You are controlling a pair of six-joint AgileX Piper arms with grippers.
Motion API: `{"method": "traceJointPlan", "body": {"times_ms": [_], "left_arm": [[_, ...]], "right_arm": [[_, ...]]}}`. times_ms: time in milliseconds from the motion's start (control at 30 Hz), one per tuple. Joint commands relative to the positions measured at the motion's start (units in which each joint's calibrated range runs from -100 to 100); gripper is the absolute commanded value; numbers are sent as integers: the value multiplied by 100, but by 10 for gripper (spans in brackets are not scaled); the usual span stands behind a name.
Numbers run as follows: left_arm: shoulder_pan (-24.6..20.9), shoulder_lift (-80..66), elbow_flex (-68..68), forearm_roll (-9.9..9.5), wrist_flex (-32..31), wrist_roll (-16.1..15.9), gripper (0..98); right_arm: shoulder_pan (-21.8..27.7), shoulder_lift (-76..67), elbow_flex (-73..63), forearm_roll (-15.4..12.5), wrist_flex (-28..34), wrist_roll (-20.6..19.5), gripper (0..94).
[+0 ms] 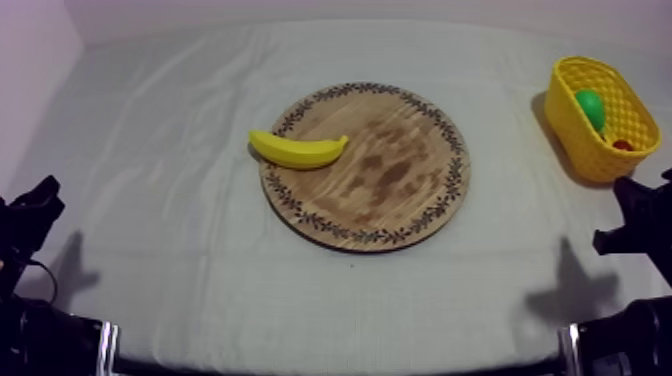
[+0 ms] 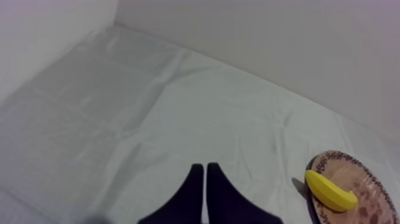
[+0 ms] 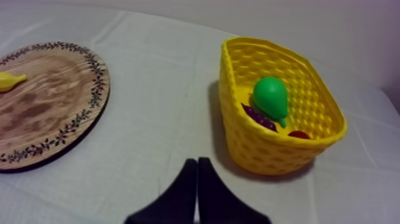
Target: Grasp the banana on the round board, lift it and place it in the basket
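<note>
You have the left gripper (image 2: 205, 168) low at the table's (image 1: 180, 300) near left corner, fingers pressed together on nothing. At the near right corner the right gripper (image 3: 197, 161) is the same, clenched and empty. Mid-table sits the board (image 1: 400, 190); the banana (image 1: 297, 150) lies across its left edge, one end past the rim. Far right corner: basket (image 1: 585, 140) holding pear (image 1: 590, 105), grapes (image 3: 257, 116), small red fruit (image 1: 622, 145).

Table (image 1: 200, 290) under grey-white cloth carries the board (image 1: 400, 190), flat, well ahead of the left fingers (image 2: 191, 196) and off to their right, and the basket (image 3: 262, 143), upright, near ahead-right of the right fingers (image 3: 207, 190), apart from the board.
</note>
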Motion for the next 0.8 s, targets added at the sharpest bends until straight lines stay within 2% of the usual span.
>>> {"method": "traceJointPlan", "body": {"times_ms": [0,200,333,600,767], "left_arm": [[-9,3,4,1,0,-1,1],[-9,3,4,1,0,-1,1],[-9,3,4,1,0,-1,1],[-9,3,4,1,0,-1,1],[-9,3,4,1,0,0,1]], "right_arm": [[252,-1,1,2,-82,-103,7],[223,-1,1,2,-82,-100,7],[148,-1,-19,11,164,-144,7],[-359,-1,-33,10,256,21,7],[-424,-1,-44,64,299,-51,58]]}}
